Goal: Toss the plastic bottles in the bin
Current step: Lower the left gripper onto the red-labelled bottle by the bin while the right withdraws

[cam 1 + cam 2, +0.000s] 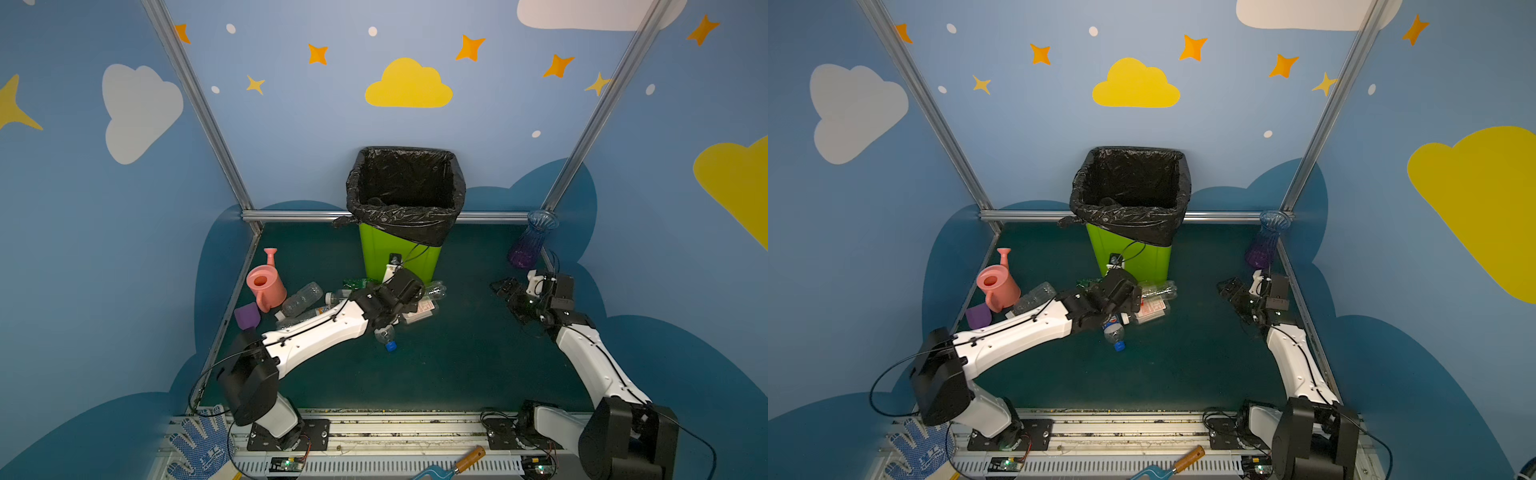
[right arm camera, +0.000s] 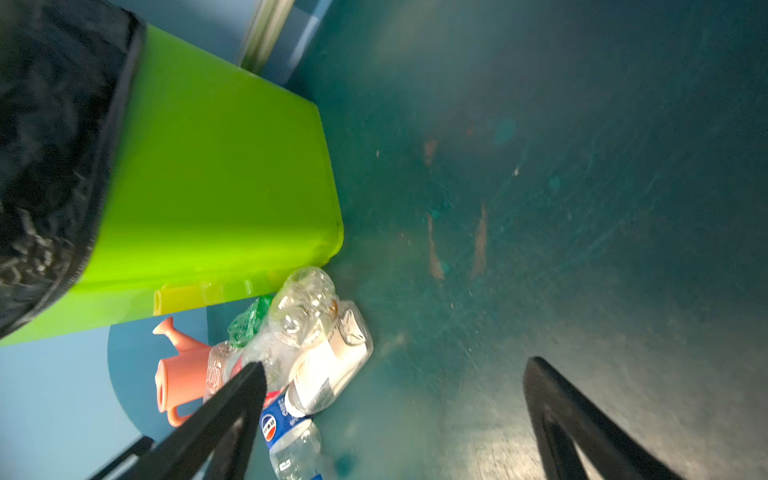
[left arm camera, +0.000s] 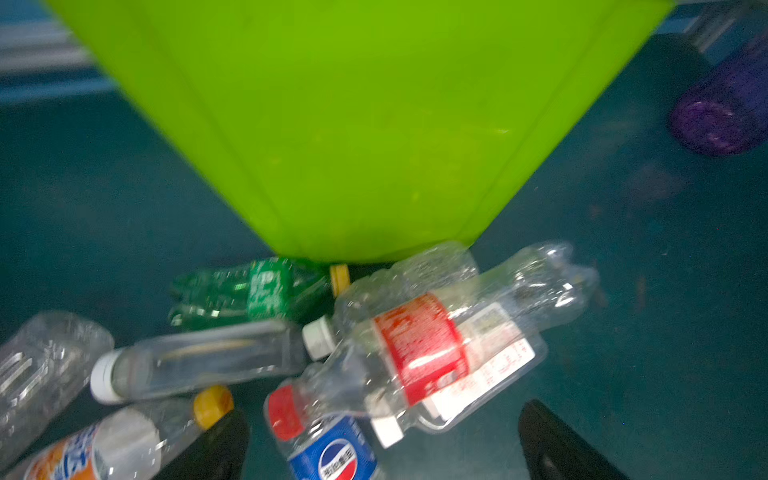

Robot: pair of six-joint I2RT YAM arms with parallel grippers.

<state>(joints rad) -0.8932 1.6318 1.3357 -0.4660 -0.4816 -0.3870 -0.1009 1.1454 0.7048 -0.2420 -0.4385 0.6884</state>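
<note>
Lime-green plastic under a black liner: the bin point(image 1: 376, 253) stands at the middle of the bench's far edge. In both top views we see only dark liner inside it, so we cannot confirm any deposit. The plastic bottles point(image 3: 415, 345) lie heaped on the bench against the bin's near foot, spreading toward the left edge. We count at least seven, green, red-labelled and blue-labelled ones among them. The left gripper point(image 3: 382, 411) hangs over this heap, jaws spread wide, holding nothing. The right gripper point(image 2: 397, 363), likewise wide apart and empty, sits near the right edge, well apart from the heap. We judge the task largely outstanding: every visible bottle is yet to be lifted and dropped.
</note>
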